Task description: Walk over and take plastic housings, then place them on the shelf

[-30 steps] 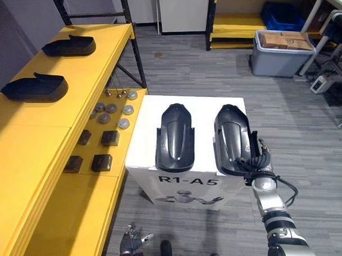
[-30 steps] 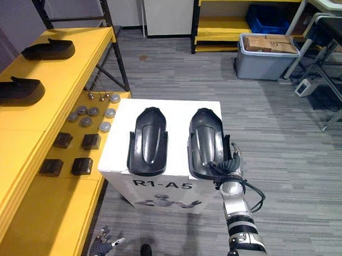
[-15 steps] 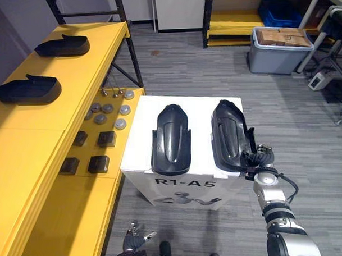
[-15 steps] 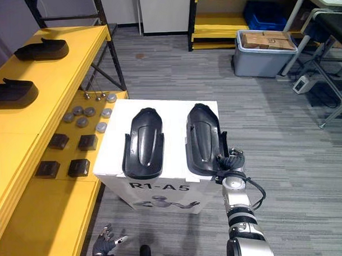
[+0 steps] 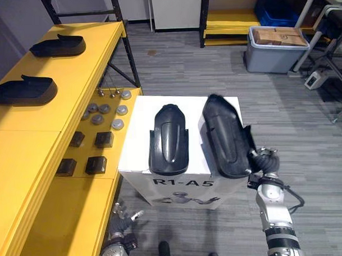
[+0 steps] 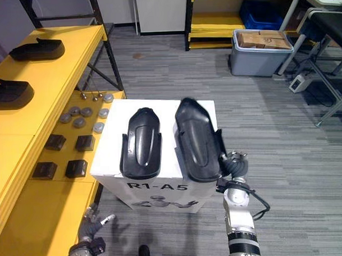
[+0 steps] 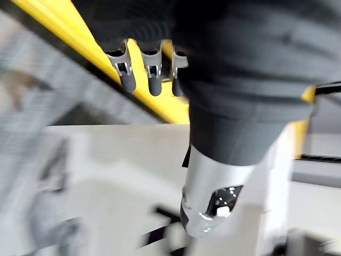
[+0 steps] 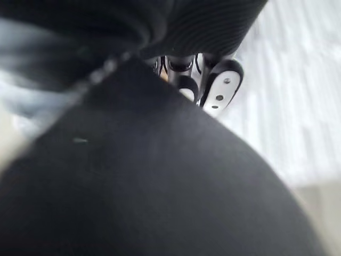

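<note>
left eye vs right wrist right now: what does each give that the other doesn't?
Left eye adds the layout: white box, the second housing lying on it, shelved housings on the yellow shelf, left hand low and open. Right wrist adds a close look at the fingers close against the right housing. Shared: right hand gripping that right housing.

L hand (image 7: 153, 80) open, beside yellow shelf (image 7: 69, 37)

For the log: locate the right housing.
In the eye views, the right housing is over the white box's right side, in the right robot hand, beside the other housing.
</note>
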You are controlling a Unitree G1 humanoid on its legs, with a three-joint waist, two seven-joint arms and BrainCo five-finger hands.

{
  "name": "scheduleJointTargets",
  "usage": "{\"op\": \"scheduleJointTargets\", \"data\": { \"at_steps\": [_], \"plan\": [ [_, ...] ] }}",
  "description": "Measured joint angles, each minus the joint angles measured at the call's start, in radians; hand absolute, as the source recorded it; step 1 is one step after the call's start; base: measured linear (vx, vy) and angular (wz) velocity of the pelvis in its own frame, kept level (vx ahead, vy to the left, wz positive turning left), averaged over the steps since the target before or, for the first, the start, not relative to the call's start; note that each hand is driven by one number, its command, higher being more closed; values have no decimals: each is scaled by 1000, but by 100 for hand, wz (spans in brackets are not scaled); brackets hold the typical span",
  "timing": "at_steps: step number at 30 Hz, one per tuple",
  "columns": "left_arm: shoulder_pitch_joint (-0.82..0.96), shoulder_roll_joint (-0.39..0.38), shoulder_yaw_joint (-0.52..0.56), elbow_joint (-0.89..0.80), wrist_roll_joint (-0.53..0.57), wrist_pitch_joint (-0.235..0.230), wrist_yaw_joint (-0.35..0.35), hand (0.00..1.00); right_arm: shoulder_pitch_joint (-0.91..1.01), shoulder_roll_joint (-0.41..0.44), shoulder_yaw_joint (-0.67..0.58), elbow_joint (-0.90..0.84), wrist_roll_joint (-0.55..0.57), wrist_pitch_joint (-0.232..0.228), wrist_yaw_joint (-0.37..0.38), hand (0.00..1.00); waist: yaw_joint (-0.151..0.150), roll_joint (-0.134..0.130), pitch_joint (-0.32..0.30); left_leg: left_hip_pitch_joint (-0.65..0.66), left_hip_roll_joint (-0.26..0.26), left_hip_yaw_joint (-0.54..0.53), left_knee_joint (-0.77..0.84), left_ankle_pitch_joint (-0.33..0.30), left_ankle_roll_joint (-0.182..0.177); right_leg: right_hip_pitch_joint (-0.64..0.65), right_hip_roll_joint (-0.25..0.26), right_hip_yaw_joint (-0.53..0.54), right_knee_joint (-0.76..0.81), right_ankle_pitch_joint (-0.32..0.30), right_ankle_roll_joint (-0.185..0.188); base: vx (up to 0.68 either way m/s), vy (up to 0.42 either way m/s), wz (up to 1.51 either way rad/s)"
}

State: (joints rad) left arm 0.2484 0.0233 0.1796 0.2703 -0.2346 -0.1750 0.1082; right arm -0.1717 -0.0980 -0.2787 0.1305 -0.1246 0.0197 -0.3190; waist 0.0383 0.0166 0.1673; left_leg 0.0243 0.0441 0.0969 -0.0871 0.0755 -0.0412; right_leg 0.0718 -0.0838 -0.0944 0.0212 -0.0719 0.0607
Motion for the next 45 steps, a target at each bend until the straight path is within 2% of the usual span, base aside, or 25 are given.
{"op": "scheduleJointTargets", "data": {
  "at_steps": [2, 6, 10, 12, 18, 20, 29, 30, 38, 39, 45],
  "plan": [
    [22, -22, 44, -139, -20, -11, 15, 0, 16, 16, -24, -98, -8, -12, -17, 100, 0, -1, -1, 0, 0, -6, 0, 0, 0, 2, -1, -4, 0, 0, 0, 6, -1, 5],
    [24, -37, 60, -327, -65, -45, 18, 0, 26, 40, -9, -205, -33, -43, -24, 100, 1, -1, -2, 7, 0, -17, 0, 0, 0, 15, -4, -14, -1, 0, 0, -6, 1, 7],
    [20, -44, 12, -446, -91, -60, 18, 0, 26, 41, 79, -274, -89, -56, -22, 100, 1, -1, -21, 7, 0, -22, 0, 0, 0, 17, -5, -25, -1, -1, 1, -11, -1, 4],
    [11, -43, -64, -493, -94, -69, 16, 0, 26, 41, 154, -303, -127, -75, -7, 100, 2, 0, -32, 10, 0, -23, 0, 0, 0, 18, -5, -25, -1, -1, 1, 0, 0, 0],
    [-102, -12, -306, -495, -98, -70, -8, 0, 21, 41, 374, -311, -253, -89, 39, 100, 1, 0, -60, 21, -4, -25, 0, 1, 2, 25, -5, -27, 1, -2, 3, -25, -1, 1],
    [-130, -12, -356, -494, -108, -71, -12, 0, 21, 46, 424, -311, -294, -89, 44, 100, -1, 0, -68, 21, -6, -25, 0, 3, 4, 24, -7, -26, 1, -2, 3, -34, 6, 0],
    [-158, 31, -477, -442, -259, -74, -4, 0, 18, 44, 517, -301, -381, -89, 21, 100, -24, 0, -99, 20, -9, -15, 0, 5, 6, 16, -7, -19, 5, -2, 3, -13, 1, -3],
    [-159, 39, -491, -442, -284, -72, -4, 100, 23, 29, 520, -294, -392, -89, 18, 100, -24, 0, -104, 20, -9, -13, 0, 5, 6, 15, -7, -15, 5, -2, 3, 0, 0, -4],
    [-181, 71, -519, -404, -383, -67, 41, 100, 108, -45, 575, -261, -396, -89, 4, 100, -27, -1, -139, 13, -6, -3, 0, 5, 6, 3, -4, 1, 5, 1, 3, -10, 1, -4],
    [-189, 77, -516, -398, -391, -67, 58, 100, 116, -59, 603, -261, -395, -89, 4, 0, -30, -1, -142, 13, -6, -2, 0, 5, 6, 3, -3, 2, 5, 1, 3, 0, 0, 0],
    [-205, 104, -490, -371, -392, -63, 84, 100, 132, -55, 674, -264, -349, -122, 7, 0, -42, -7, -152, 13, -5, 6, 0, 7, 7, -1, -3, 5, 5, 7, 3, -23, 5, -3]
  ]
}}
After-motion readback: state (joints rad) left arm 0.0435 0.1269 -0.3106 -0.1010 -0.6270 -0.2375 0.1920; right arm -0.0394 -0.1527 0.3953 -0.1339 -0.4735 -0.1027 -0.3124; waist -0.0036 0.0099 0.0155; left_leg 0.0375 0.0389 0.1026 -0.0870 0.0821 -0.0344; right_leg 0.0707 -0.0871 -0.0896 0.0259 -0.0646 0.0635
